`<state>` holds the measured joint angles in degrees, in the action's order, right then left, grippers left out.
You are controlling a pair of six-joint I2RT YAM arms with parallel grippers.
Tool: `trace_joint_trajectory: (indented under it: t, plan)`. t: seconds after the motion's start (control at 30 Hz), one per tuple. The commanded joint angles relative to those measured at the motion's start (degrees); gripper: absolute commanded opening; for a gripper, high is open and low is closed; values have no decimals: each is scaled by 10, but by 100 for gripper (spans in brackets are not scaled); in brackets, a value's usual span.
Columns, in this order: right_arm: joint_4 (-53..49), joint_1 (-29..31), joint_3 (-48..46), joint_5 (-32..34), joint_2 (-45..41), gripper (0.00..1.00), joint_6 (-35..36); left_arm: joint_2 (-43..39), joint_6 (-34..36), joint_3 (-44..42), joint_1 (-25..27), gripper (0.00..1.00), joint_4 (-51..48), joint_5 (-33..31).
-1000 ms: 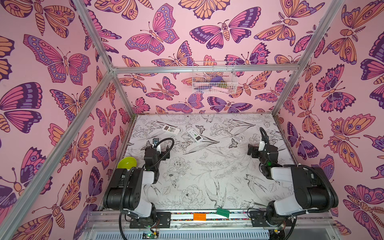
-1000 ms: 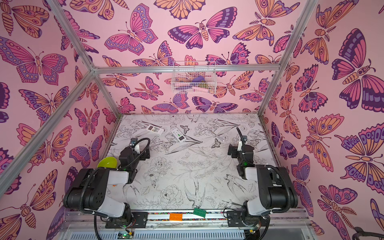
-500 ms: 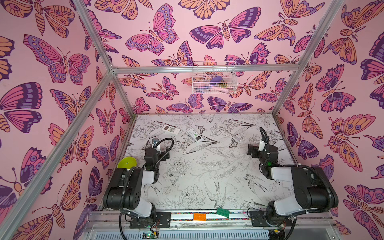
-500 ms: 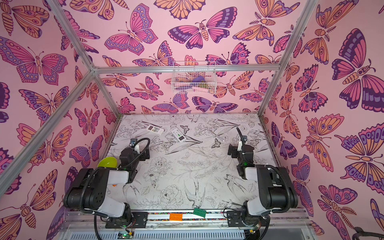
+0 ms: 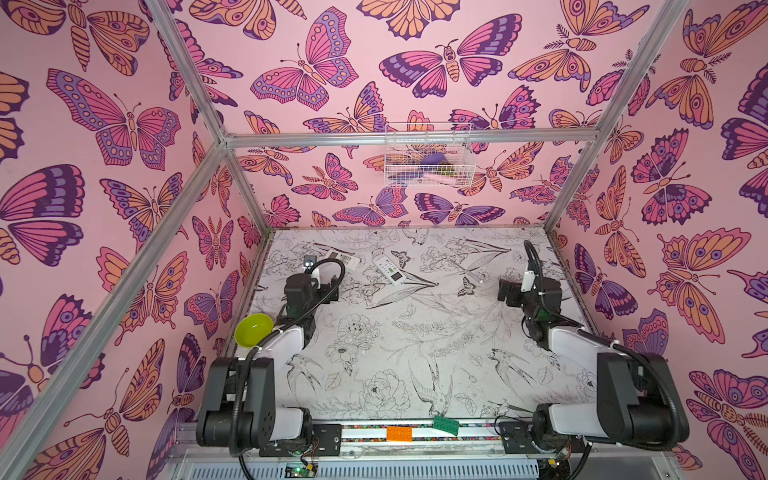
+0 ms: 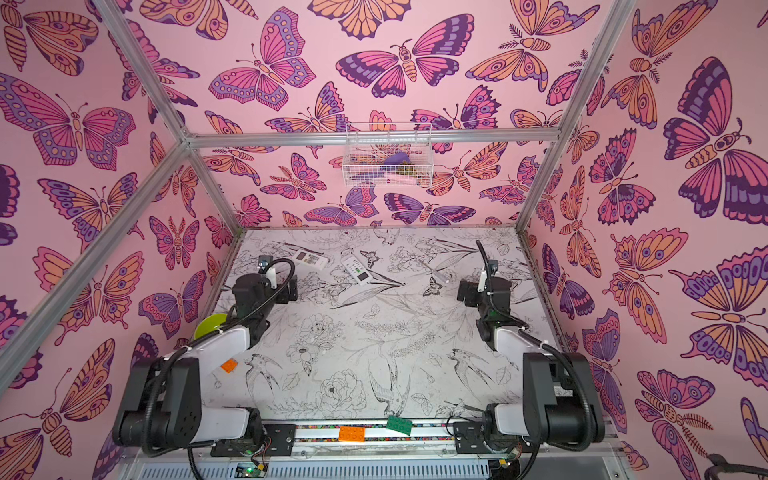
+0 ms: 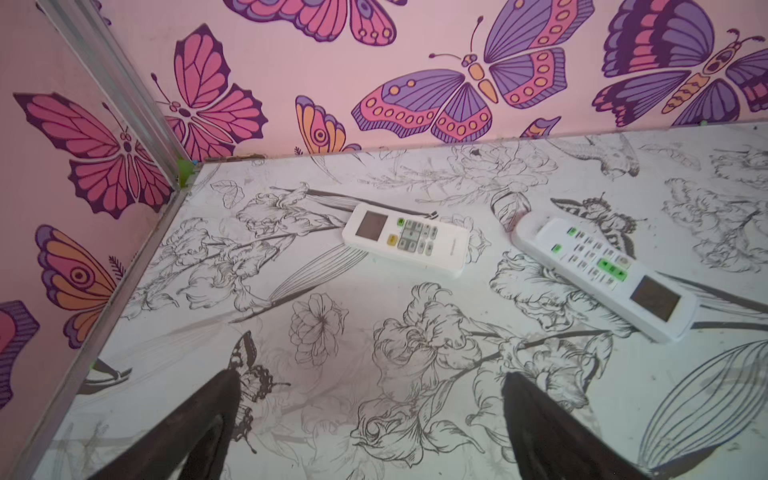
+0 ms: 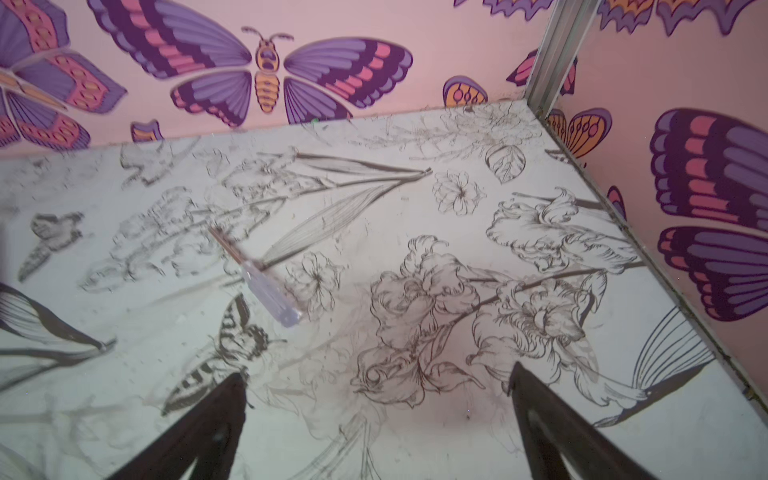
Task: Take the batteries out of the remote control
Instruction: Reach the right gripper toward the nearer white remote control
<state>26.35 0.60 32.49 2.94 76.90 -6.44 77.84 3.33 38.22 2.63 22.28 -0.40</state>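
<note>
Near the far left corner of the table (image 5: 415,361), the left gripper (image 7: 370,376) hovers spread wide and empty, short of the left remote (image 7: 407,240) and right remote (image 7: 606,274), both lying buttons-up. By the right edge, the right gripper (image 8: 376,372) is equally spread and empty, with a clear-handled screwdriver (image 8: 266,282) lying ahead of it.

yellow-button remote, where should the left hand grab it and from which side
Across its two long edges, at the plain end past the buttons, coming straight down: the yellow-button remote lies flat, face up on the table, so probably only its narrow width fits the open left hand.
</note>
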Motion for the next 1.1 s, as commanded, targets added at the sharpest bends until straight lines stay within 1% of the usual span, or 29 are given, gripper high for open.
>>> trace_joint_trajectory:
  t: [0.0, 0.1, 0.13, 0.23, 0.27, 0.3, 0.33, 0.37, 0.5, 0.67, 0.77, 0.9, 1.07]
  plan:
    - [-88, 32, 32, -3, -30, 99, -53, -20, 10, 76, 7, 100, -244, 37]
    - [-153, 98, 87, 10, -23, 99, -49, -43, -18, 126, 6, 100, -367, 59]
    - [-176, 124, 106, 21, -15, 99, -42, -71, -29, 133, 6, 100, -398, 64]
    - [-216, 189, 159, 36, 28, 99, -31, -118, -42, 128, 6, 100, -453, 91]
    - [-223, 210, 174, 42, 44, 99, -31, -133, -37, 119, 5, 100, -453, 109]
    - [-231, 229, 193, 41, 65, 99, -27, -145, -28, 109, 1, 100, -453, 140]
    - [-243, 246, 214, 39, 86, 99, -24, -150, -19, 102, -8, 100, -453, 175]
    - [-255, 260, 233, 39, 103, 99, -22, -151, -16, 98, -14, 100, -451, 195]
    - [-291, 311, 318, 30, 192, 99, -10, -166, -10, 77, -19, 100, -431, 195]
    - [-341, 337, 422, 9, 302, 99, -6, -167, -13, 70, -21, 100, -422, 199]
    - [-340, 348, 458, 1, 354, 99, -7, -173, -12, 59, -18, 100, -410, 210]
    - [-379, 358, 516, -9, 415, 99, -3, -171, -11, 58, -18, 100, -407, 205]
    - [-383, 359, 555, -23, 465, 99, -2, -175, -10, 55, -18, 100, -403, 213]
